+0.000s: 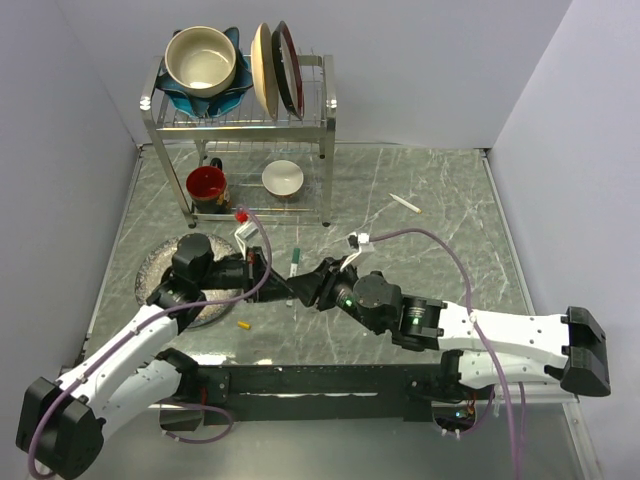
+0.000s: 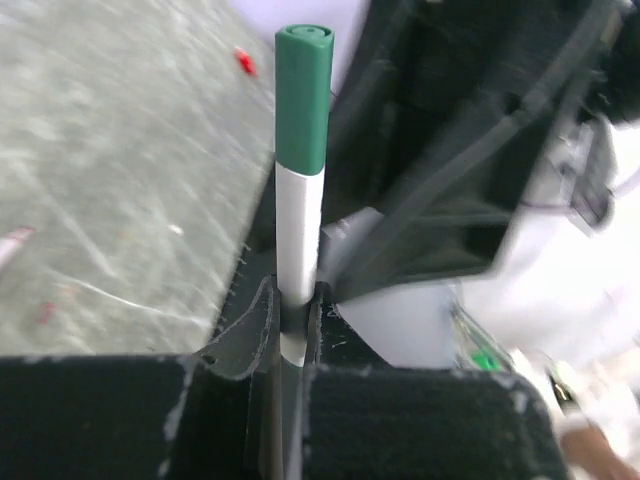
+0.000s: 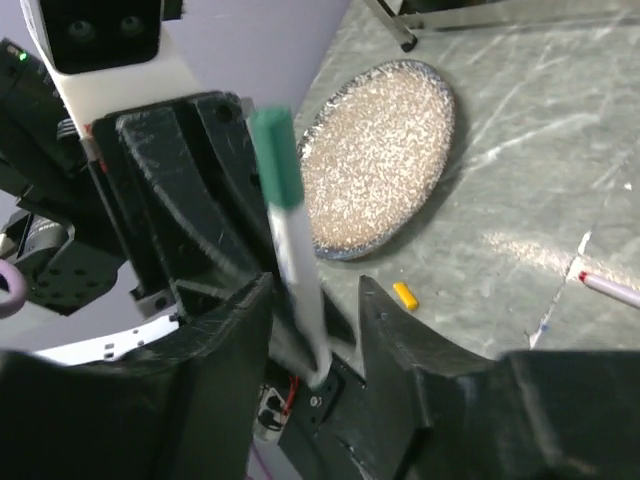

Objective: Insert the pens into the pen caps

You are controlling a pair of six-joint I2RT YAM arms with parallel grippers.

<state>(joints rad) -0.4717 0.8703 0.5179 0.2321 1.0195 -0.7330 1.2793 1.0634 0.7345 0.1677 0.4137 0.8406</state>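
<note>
My left gripper is shut on the white barrel of a pen that is held level and wears the green cap. My right gripper is open, with its jaws on either side of that pen clear of the green cap. The pen shows between the two grippers in the top view. The red cap and the yellow-orange cap lie loose on the table. A second pen lies at the back right. Another pen shows at the right wrist view's edge.
A speckled plate lies under the left arm. A metal dish rack stands at the back with bowls and plates on top, and a red mug and a small bowl beneath it.
</note>
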